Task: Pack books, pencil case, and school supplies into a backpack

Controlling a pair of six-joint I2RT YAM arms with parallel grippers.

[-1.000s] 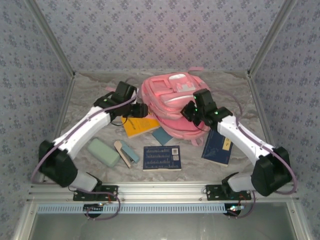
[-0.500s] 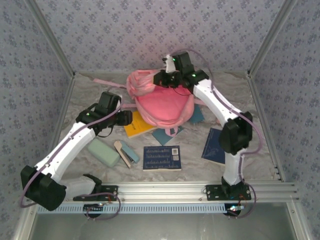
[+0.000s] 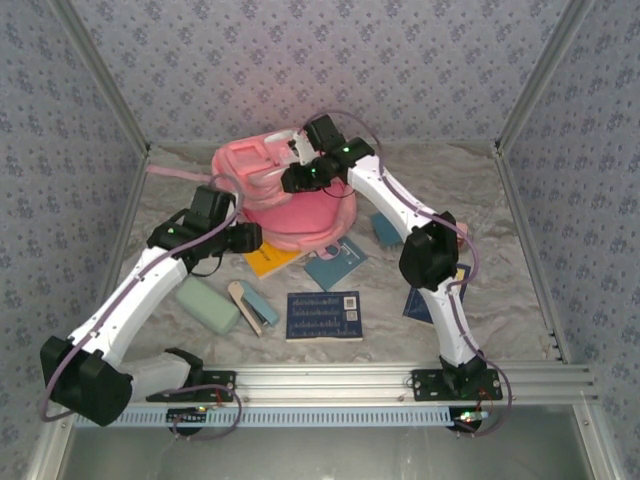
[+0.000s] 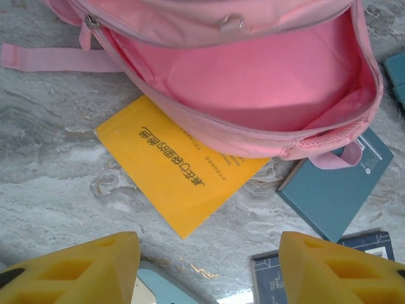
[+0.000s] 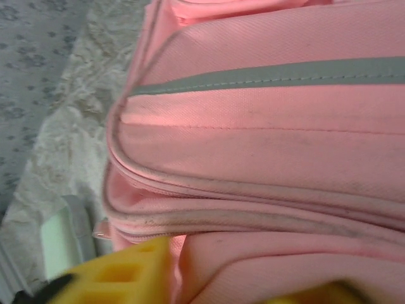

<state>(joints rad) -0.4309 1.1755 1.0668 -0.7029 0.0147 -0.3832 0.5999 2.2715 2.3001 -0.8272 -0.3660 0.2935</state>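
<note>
The backpack (image 3: 300, 215) lies open, left fingers (image 4: 76, 269) spread above the yellow book (image 4: 171, 171) at its seven o'clock, state of right fingers (image 5: 120, 272) unclear.

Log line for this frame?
left pincer open near yellow book; right pincer at backpack top, grip unclear; main compartment open; pencil case on table

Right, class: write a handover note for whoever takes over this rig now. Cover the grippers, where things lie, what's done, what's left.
Left gripper: open, above the yellow book.
Right gripper: against the backpack; grip unclear.
Backpack lies open at the back of the table, yellow book partly under it. A teal book, navy book, pencil case and sticks lie in front.
Done: backpack open; what shows of its inside is empty.
Left: pack everything.
</note>
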